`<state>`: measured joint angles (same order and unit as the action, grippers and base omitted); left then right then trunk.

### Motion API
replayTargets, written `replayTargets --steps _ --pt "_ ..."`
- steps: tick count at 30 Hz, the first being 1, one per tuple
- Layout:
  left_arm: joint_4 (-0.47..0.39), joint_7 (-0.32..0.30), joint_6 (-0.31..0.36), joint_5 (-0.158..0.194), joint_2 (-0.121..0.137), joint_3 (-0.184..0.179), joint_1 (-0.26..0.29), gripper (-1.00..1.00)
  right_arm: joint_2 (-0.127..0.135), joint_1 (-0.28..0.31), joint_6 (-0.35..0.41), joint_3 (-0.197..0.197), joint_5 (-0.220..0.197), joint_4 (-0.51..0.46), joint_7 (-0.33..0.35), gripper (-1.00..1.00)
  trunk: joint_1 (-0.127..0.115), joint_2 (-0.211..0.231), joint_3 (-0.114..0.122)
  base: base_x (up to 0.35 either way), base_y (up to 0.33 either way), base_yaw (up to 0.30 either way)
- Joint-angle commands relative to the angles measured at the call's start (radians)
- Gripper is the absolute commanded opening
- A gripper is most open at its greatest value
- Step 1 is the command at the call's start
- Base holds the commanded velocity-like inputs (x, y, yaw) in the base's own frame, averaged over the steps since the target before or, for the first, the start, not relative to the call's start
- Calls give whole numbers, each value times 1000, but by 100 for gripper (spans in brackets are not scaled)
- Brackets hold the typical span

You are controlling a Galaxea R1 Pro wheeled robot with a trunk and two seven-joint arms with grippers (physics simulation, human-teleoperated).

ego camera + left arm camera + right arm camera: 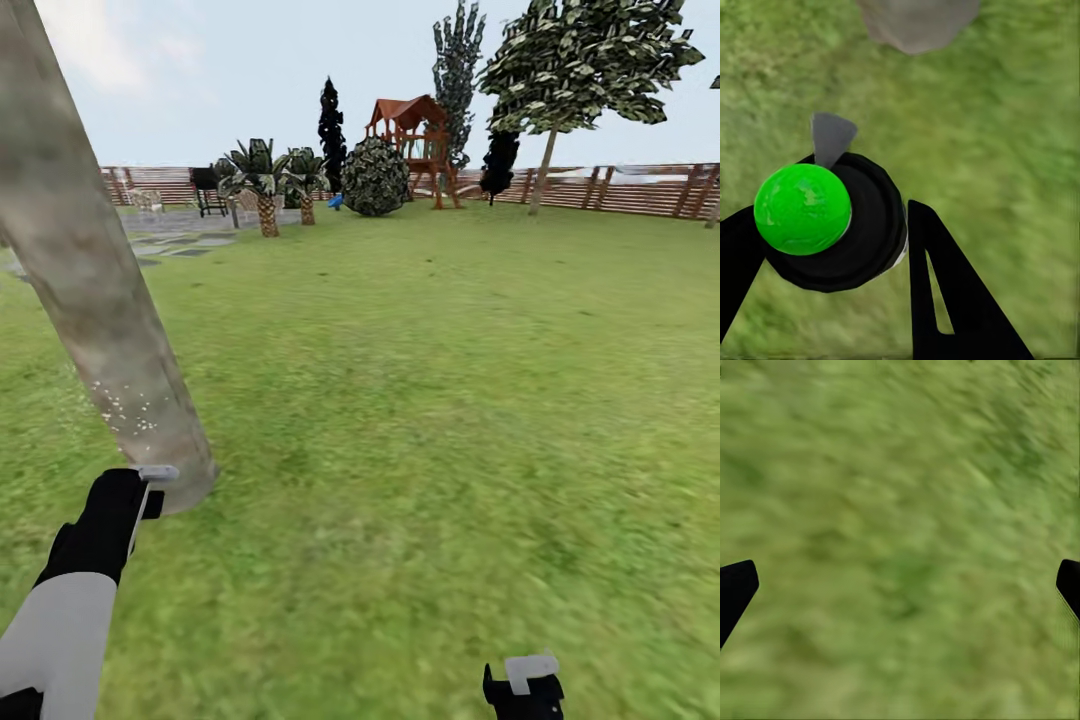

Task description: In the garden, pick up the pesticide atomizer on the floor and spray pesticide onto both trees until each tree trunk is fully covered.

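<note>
1. The pesticide atomizer (821, 225), a black body with a bright green ball on top and a grey nozzle, sat clamped between the fingers of the left gripper (832, 247).
2. The nozzle pointed at the tree trunk (100, 300), which leaned near the left arm and bore fine white specks low down.
3. The right gripper (900, 585) hung over the lawn (450, 400), fingers spread wide and holding nothing.
4. A slat fence (640, 190) and a playhouse (415, 140) closed the garden's far side.

Left claw (832, 247) clamped, right claw (900, 585) spread.
</note>
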<state>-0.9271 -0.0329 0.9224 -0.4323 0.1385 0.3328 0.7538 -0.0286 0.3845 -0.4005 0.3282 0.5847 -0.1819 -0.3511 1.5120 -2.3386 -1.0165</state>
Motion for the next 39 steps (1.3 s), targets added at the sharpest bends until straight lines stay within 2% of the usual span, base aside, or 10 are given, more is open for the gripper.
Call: replayTargets --steps 1,6,16,23,28,29,30,32,35,39 --pt "-2 -4 4 -5 0 1 1 -100 -1 1 -3 8 10 1 -3 100 0 0 -1 93 -270 276" --pt "-5 11 4 -4 0 3 1 -100 -1 1 -3 8 10 1 -3 100 0 0 -1 190 -220 226" --pt "-6 17 4 -5 0 3 1 -100 -1 1 -3 8 10 1 -3 100 0 0 -1 286 -132 26" --pt "-6 17 4 -5 0 4 1 -100 -1 1 -2 8 10 1 -3 100 0 0 -1 279 -148 240" --pt "1 20 5 -5 20 20 -15 -100 -2 1 -3 8 10 1 -3 100 0 0 -1 165 -210 277" --pt "0 20 4 -4 26 26 -19 -100 -2 1 -3 8 10 1 -3 100 0 0 -1 134 -187 278" --pt "-2 20 6 -2 48 37 -24 -100 -2 1 -3 8 10 1 -2 100 0 0 -1 190 -170 278" --pt "-2 21 6 1 54 40 -26 -100 -2 1 -3 8 10 1 -2 100 0 0 -1 217 -168 278" --pt "-5 20 7 6 41 35 -27 -100 -2 1 -3 8 10 1 -2 100 0 0 -1 233 -167 278" --pt "-7 20 6 6 -11 35 -26 -100 -2 1 -3 8 10 1 -2 100 0 0 -1 237 -169 278"
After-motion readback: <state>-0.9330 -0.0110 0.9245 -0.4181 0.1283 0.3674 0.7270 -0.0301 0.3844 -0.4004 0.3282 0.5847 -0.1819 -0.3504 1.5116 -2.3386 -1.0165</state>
